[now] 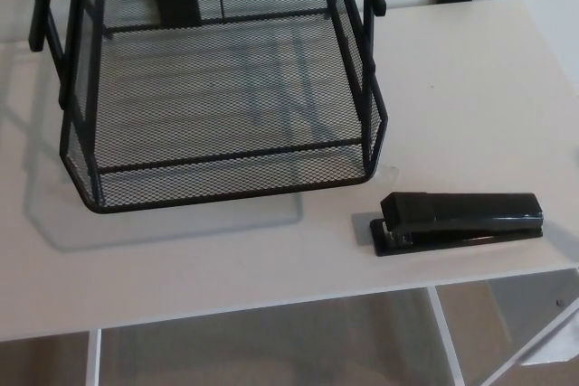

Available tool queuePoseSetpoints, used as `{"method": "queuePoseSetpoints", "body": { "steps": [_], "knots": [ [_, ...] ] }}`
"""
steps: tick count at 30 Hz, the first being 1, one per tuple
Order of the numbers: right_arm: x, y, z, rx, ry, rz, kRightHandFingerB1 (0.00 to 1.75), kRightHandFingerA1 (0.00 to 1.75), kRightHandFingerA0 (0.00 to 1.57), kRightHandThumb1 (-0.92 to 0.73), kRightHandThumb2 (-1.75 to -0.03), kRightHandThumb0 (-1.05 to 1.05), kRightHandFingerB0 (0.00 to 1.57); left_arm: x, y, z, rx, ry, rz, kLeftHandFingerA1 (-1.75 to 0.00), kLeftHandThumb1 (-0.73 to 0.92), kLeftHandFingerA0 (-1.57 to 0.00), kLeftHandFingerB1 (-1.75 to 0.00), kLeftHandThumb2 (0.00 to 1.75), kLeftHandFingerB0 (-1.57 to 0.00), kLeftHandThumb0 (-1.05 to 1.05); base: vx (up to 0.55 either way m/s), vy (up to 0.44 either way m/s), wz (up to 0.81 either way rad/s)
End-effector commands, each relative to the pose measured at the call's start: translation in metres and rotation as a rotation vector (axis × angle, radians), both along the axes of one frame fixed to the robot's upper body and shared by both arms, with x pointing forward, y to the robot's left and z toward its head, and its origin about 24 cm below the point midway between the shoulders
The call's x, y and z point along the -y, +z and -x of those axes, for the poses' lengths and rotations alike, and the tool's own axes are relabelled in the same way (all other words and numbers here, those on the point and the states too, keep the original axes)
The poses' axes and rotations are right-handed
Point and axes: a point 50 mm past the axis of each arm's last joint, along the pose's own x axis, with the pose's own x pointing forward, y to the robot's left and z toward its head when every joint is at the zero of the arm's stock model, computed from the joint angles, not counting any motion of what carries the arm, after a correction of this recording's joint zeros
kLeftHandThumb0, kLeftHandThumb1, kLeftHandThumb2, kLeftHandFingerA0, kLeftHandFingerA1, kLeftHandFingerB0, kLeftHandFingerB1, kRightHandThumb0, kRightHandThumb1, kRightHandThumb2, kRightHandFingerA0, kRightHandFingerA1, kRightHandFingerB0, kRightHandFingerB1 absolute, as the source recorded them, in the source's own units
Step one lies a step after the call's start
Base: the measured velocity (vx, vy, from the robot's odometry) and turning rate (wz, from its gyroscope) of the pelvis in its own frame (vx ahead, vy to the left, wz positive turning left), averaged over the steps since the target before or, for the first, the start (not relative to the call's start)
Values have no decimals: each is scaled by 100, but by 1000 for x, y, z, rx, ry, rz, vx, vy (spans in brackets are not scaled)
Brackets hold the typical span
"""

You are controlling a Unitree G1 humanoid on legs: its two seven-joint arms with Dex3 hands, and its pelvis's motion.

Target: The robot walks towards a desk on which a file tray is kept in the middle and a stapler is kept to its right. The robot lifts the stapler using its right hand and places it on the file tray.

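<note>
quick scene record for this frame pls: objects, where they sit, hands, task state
surface: white desk
tray: black wire-mesh file tray, middle-left of the desk, top cut off by the frame
tray contents: none visible in the lower tier
stapler: black stapler, lying flat, closed, long axis left-right
stapler position: right of the tray's front corner, near the desk's front edge, not touching the tray
robot hands: none in view
task state: stapler not yet lifted

Black mesh file tray [226,189], glossy black stapler [460,221] — both on a white desk [226,259].
</note>
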Motion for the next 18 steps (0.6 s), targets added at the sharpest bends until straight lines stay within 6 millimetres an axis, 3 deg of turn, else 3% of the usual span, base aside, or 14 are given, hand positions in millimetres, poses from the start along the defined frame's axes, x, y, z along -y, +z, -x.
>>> {"method": "queuePoseSetpoints", "body": {
  "steps": [1, 5, 6, 7, 8, 9, 10, 13, 14, 17, 18],
  "knots": [
    [-59, 1, -14, -159, 303, 49, 53, 52, 4, -34, -93, -39, 0, -1, -1, 5, -14, 37, 10, -87, 76, -25, -71, 130, -8, -105, 0, 0, 0],
    [-77, -4, -17, -223, 364, 99, 52, 52, 4, -36, -93, -37, 0, -1, 1, 2, -12, 35, 11, -86, 76, -24, -71, 129, -9, -105, 0, 0, 0],
    [-88, -8, -20, -257, 400, 122, 38, 53, 18, -40, -74, -56, 5, -1, 1, 2, -11, 27, 12, -85, 77, -22, -69, 130, -11, -105, 0, 0, 0],
    [-92, -10, -22, -268, 414, 130, 38, 52, 16, -41, -73, -55, 5, -1, 1, 2, -9, 36, 13, -84, 77, -21, -69, 130, -11, -105, 0, 0, 0],
    [-99, -11, -24, -281, 436, 189, 28, 47, 19, -53, -58, -50, 9, 0, 0, 2, -21, 27, -1, -91, 76, -35, -75, 130, -11, -105, 0, 0, 0],
    [-100, -11, -24, -284, 437, 195, 38, 48, 19, -43, -71, -55, 10, 0, 0, 2, -23, 26, -3, -89, 77, -33, -72, 129, -6, -105, 0, 0, 0],
    [-104, -13, -26, -292, 444, 210, 50, 52, 3, -43, -96, -35, 0, 0, 0, 2, -26, 28, -3, -90, 77, -33, -72, 130, -7, -105, 0, 0, 0],
    [-118, -19, -34, -340, 472, 254, 50, 51, 2, -42, -97, -36, 0, 0, 0, 1, -33, 0, -2, -87, 79, -27, -71, 132, -8, -105, 0, 0, 0],
    [-124, -23, -38, -360, 483, 273, 21, 41, 16, -58, -60, -59, 9, 0, 0, 1, -33, 6, -4, -90, 78, -34, -74, 131, -10, -105, 0, 0, 0],
    [-133, -31, -45, -383, 505, 315, 22, 41, 15, -58, -60, -59, 10, 1, 0, 0, -20, 25, 11, -85, 77, -24, -71, 131, -10, -105, 0, 0, 0],
    [-137, -35, -49, -405, 518, 318, 32, 46, 6, -45, -78, -62, 6, 1, 0, 0, -14, 27, 16, -86, 77, -25, -71, 129, -8, -105, 0, 0, 0]
  ]
}}
